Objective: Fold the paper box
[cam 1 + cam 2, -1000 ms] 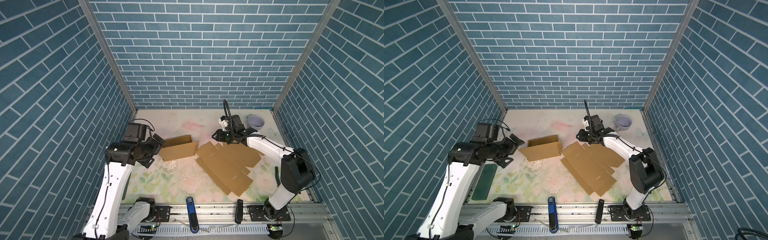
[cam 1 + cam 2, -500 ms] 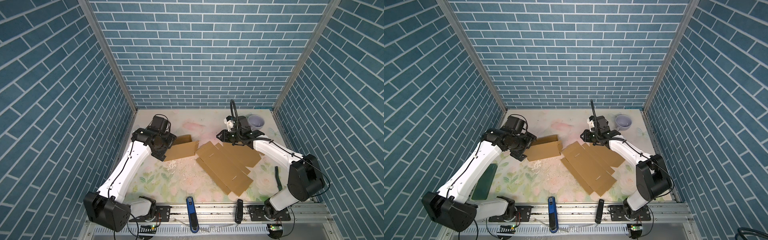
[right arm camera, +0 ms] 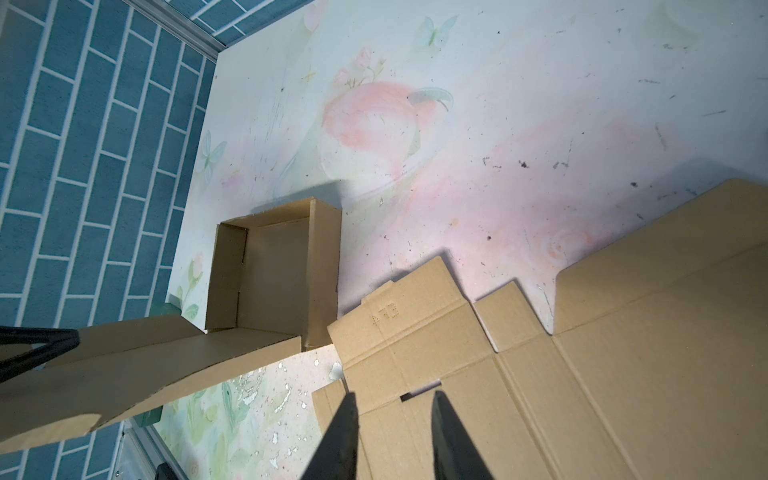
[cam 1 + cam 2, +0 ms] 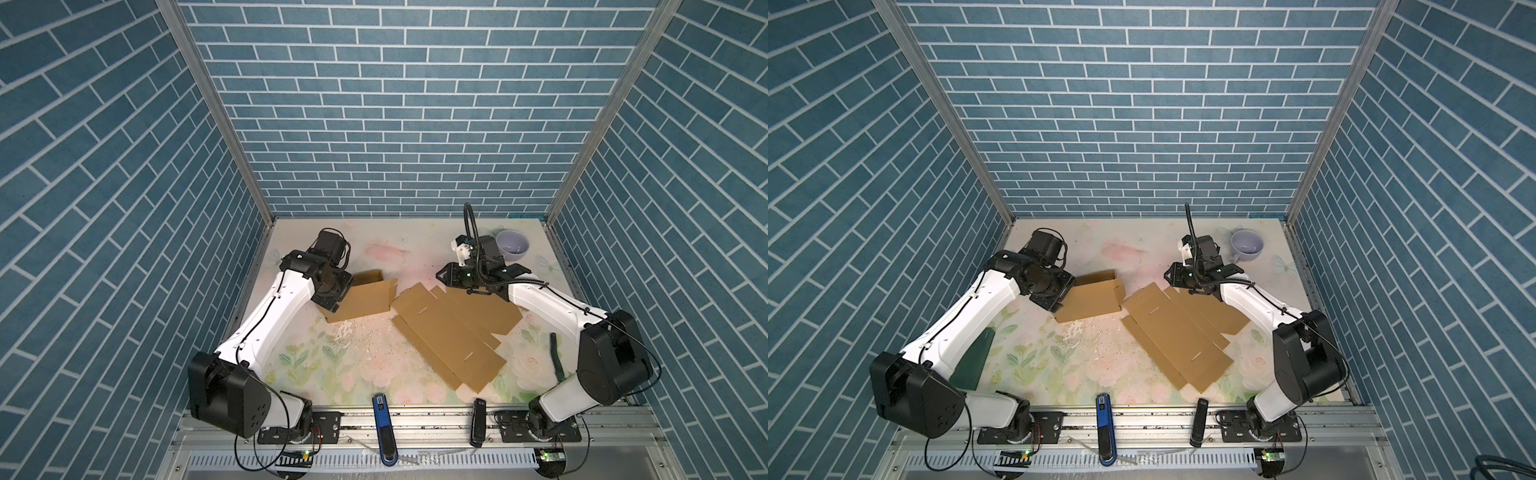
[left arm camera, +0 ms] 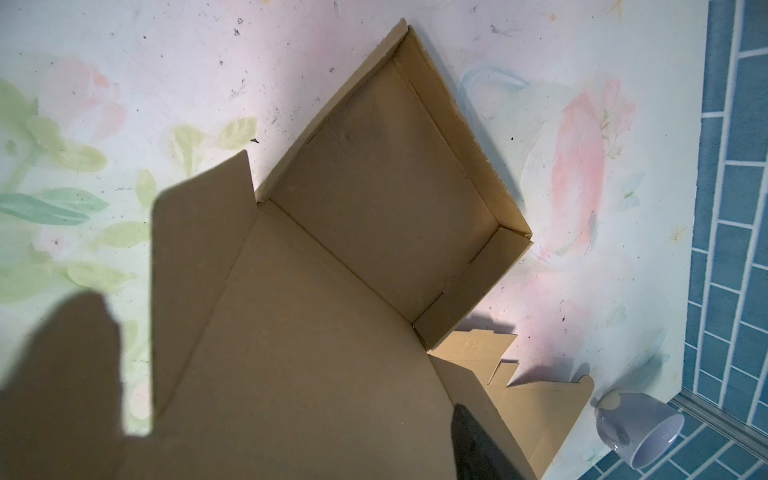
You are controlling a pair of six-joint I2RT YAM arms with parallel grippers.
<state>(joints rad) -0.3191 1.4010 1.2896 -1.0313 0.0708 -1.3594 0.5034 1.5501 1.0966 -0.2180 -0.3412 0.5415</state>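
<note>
While the right gripper (image 3: pixel 393 401) hovers, jaws apart, over the cardboard sheet (image 4: pixel 453 328), the left gripper (image 4: pixel 334 301), whose grip I cannot tell, should pinch the lid (image 5: pixel 291 374) of the paper box (image 4: pixel 365 293) squarely, left of that sheet.

1. My left arm (image 4: pixel 274 316) has come down from its raised, pulled-back pose at the left edge of both top views. Its elbow now sits at lower left, and the forearm reaches up toward centre.
2. The left gripper (image 4: pixel 337 296) has moved right, from just clear of the box (image 4: pixel 365 299) to over its left end. Its jaws look narrower than a second ago.
3. My right gripper (image 4: pixel 444 277) has shifted slightly right, and the right arm (image 4: pixel 552 307) now has its elbow lower in frame.
</note>
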